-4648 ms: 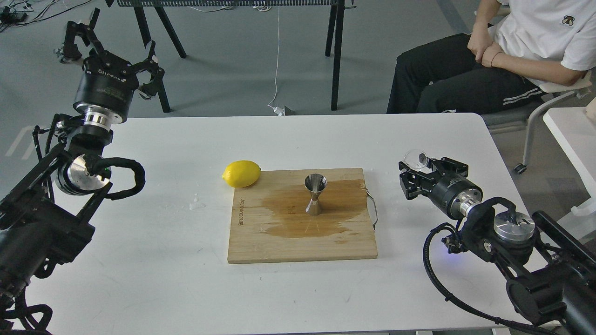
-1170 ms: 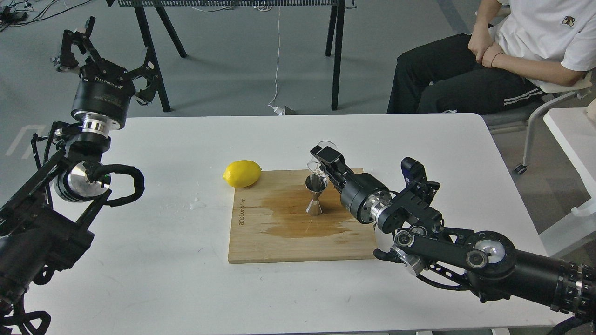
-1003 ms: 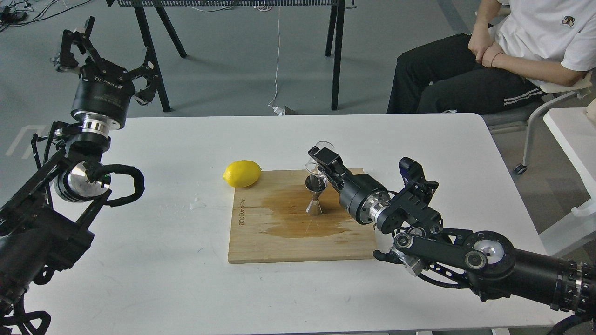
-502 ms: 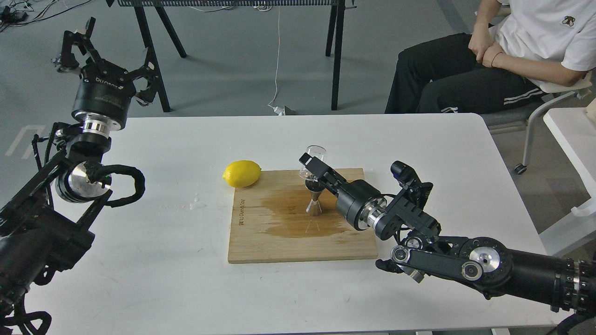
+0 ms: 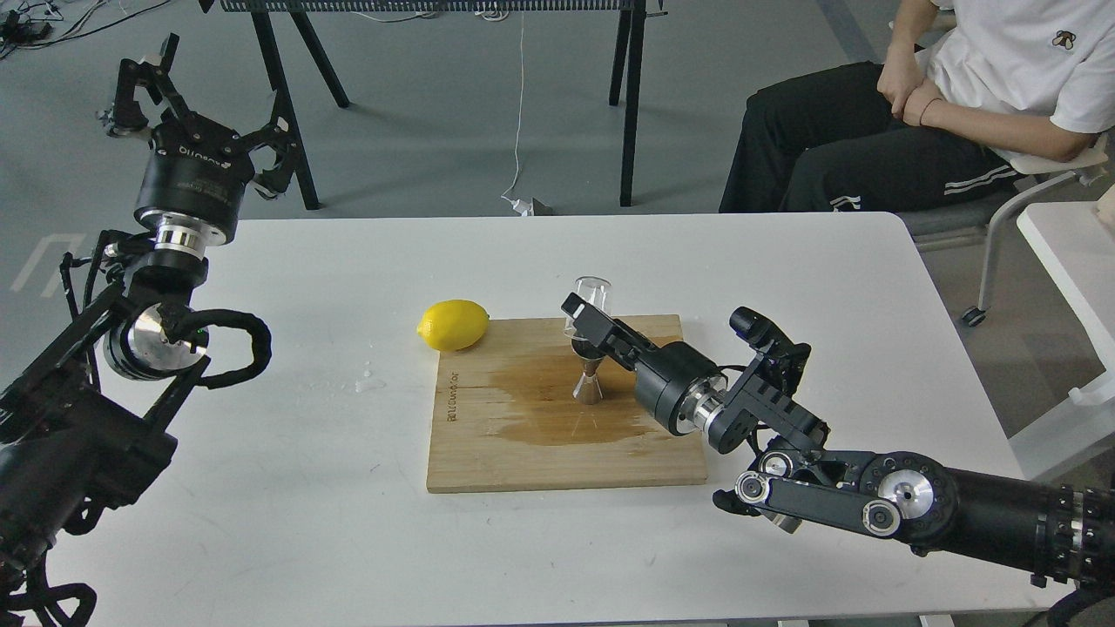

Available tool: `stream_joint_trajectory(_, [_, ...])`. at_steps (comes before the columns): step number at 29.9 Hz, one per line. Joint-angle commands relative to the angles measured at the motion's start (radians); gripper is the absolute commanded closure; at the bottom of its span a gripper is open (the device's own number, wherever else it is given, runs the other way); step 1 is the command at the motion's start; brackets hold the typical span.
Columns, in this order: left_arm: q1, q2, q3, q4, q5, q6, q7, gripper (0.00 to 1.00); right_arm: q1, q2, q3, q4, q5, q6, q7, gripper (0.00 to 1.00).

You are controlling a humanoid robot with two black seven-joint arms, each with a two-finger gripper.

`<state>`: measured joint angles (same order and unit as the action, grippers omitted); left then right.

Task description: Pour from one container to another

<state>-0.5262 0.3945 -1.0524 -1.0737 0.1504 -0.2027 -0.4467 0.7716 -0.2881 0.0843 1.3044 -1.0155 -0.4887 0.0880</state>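
Observation:
On the wooden cutting board [image 5: 523,453] stands the steel hourglass jigger [image 5: 590,376], upright over a dark wet stain. Right above its mouth my right gripper [image 5: 585,313] is shut on the tiny clear cup [image 5: 592,294], which is turned almost upside down, its open end toward the jigger. The gripper's body hides the jigger's upper cone in part. I cannot see any liquid in the cup. My left gripper [image 5: 196,109] is raised at the far left beyond the table's back edge, fingers spread open, holding nothing.
A yellow lemon [image 5: 452,325] lies at the board's back left corner. Small water drops [image 5: 368,380] sit on the white table [image 5: 287,505] left of the board. A seated person [image 5: 958,104] is behind the table's right corner, and black stand legs [image 5: 627,96] are behind the middle.
My right arm carried the clear cup from the table's right side to above the jigger, then tipped it further until it is nearly inverted. The left arm has barely moved.

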Motion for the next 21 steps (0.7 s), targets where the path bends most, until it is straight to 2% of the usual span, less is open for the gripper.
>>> stream_joint_trajectory(1, [0.000,0.000,0.000,0.000,0.000,0.000,0.000,0.00,0.000,0.000,-0.001,-0.027,-0.032,0.000,0.012,0.58])
stream_joint_trajectory(6, [0.006,0.000,0.000,0.000,0.000,0.000,0.000,0.00,0.002,-0.008,0.002,-0.025,-0.028,0.000,0.016,0.58])
stream_joint_trajectory(9, [0.006,0.000,0.000,0.000,0.000,0.000,0.000,0.00,-0.002,-0.034,0.044,-0.013,0.024,0.000,0.003,0.58])
stream_joint_trajectory(15, [0.006,0.001,0.000,0.000,0.000,-0.001,0.000,0.00,-0.020,-0.043,0.161,0.042,0.234,0.000,-0.005,0.58])
stream_joint_trajectory(21, [0.006,0.000,0.000,0.000,0.000,-0.001,0.002,0.00,-0.046,-0.118,0.322,0.116,0.509,0.000,-0.017,0.58])
